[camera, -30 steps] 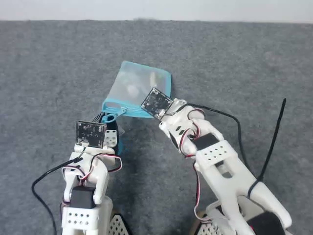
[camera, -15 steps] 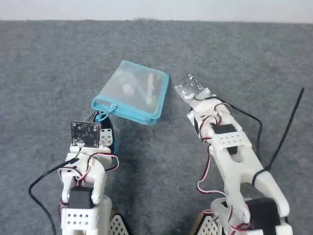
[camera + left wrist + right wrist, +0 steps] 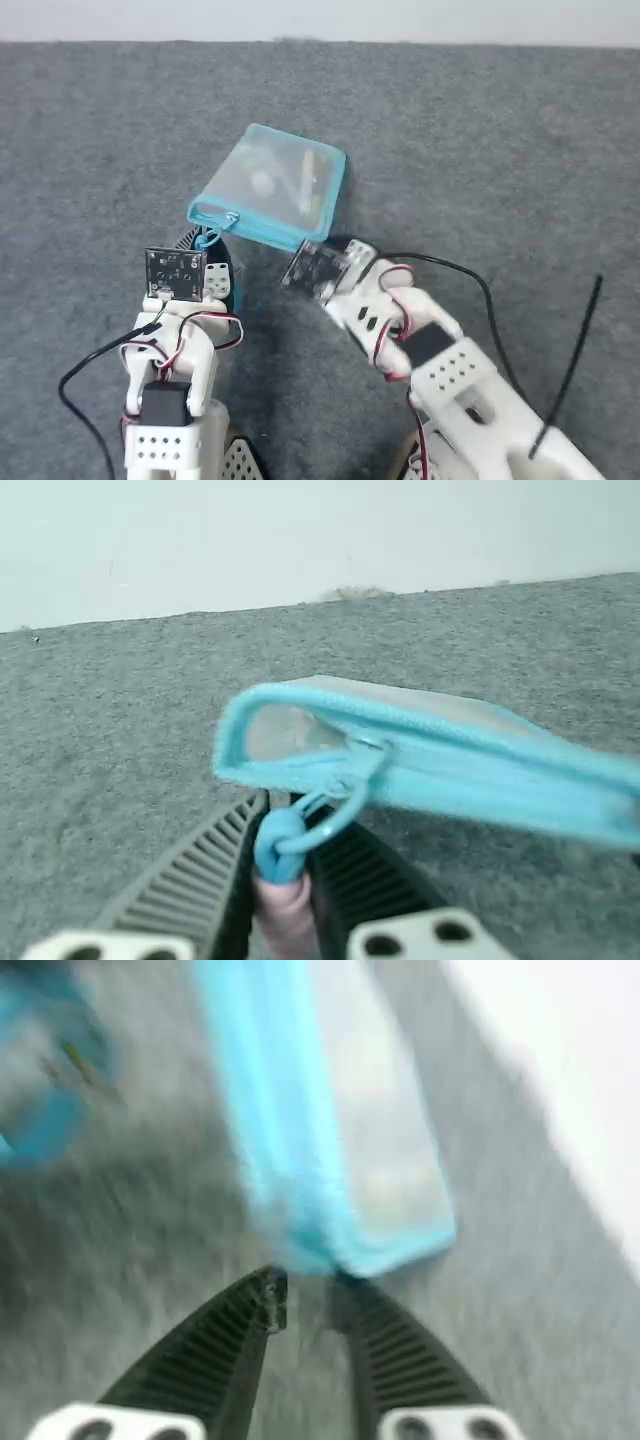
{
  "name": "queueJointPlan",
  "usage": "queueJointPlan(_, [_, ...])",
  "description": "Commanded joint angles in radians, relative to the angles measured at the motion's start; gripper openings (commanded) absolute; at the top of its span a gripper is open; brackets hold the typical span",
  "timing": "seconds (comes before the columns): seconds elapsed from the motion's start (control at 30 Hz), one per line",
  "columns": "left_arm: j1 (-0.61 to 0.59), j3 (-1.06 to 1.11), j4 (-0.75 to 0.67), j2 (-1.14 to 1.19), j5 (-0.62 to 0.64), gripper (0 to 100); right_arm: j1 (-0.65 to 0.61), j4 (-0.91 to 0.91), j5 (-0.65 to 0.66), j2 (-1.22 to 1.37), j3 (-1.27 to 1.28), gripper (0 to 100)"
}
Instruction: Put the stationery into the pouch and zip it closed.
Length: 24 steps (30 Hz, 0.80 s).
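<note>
We see the blue-edged translucent pouch lying on the grey felted bench, just beyond both hands, with stationery showing through its top. Our left hand is clamped on the blue zipper pull at the pouch's near left corner. Our right hand is narrowly parted and holds nothing, just short of the near right corner. A pale wall runs along the far edge.
</note>
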Motion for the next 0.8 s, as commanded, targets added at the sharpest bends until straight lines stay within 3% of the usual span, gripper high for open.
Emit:
queueJointPlan(0.0, [0.000, -0.016, -0.044, -0.003, -0.005, 1, -0.028, -0.004, -0.087, -0.058, -0.037, 16.5])
queueJointPlan(0.4, [0.002, -0.016, -0.044, -0.003, -0.005, 1, 0.027, -0.001, -0.069, 0.125, -0.204, 16.5])
queueJointPlan(0.67, [0.002, -0.015, -0.044, -0.003, -0.005, 1, 0.058, 0.116, -0.064, -0.070, -0.077, 16.6])
queueJointPlan(0.77, [0.002, -0.015, -0.046, -0.003, -0.005, 1, 0.051, 0.259, -0.064, -0.183, -0.078, 16.9])
